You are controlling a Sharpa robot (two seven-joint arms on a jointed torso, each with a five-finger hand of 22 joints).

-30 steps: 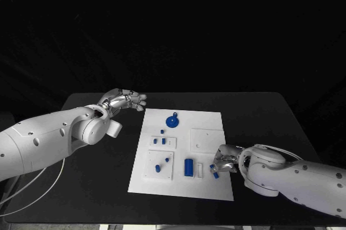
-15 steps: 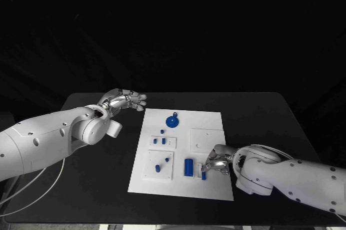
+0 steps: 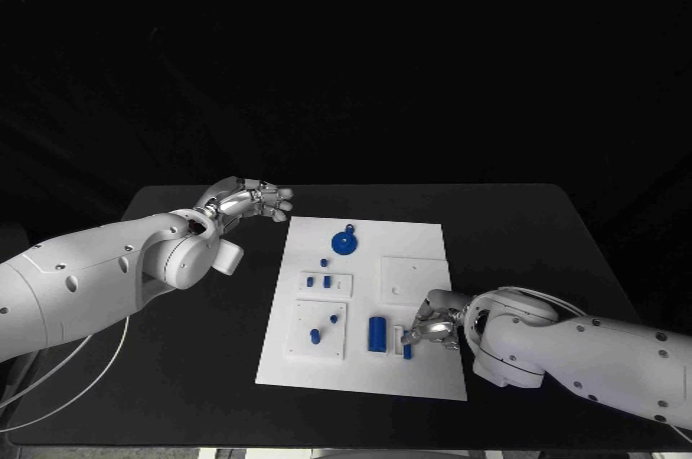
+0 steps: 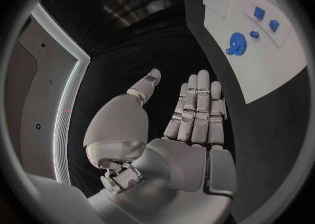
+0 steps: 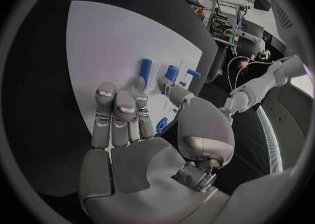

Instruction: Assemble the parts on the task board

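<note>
The white task board (image 3: 361, 299) lies mid-table. On it are a blue gear (image 3: 346, 242), several small blue pegs (image 3: 326, 279) and a blue cylinder (image 3: 378, 333). My right hand (image 3: 433, 327) hangs low over the board's near right part, just right of the cylinder (image 5: 146, 69). It holds a small blue part (image 3: 408, 351) under the thumb; the same blue part (image 5: 161, 124) shows between thumb and fingers. My left hand (image 3: 248, 199) hovers off the board's far left corner. In the left wrist view this hand (image 4: 190, 114) has straight fingers and holds nothing, with the gear (image 4: 236, 42) beyond it.
Raised white squares (image 3: 415, 276) stand on the board's right and near-left areas. Bare black table (image 3: 534, 239) stretches right of the board and on its left under my left arm. The board's near edge (image 3: 361, 389) lies close to the table front.
Over the last second my right hand has slid left across the board toward the cylinder, and the small blue part went with it. The left hand stayed still.
</note>
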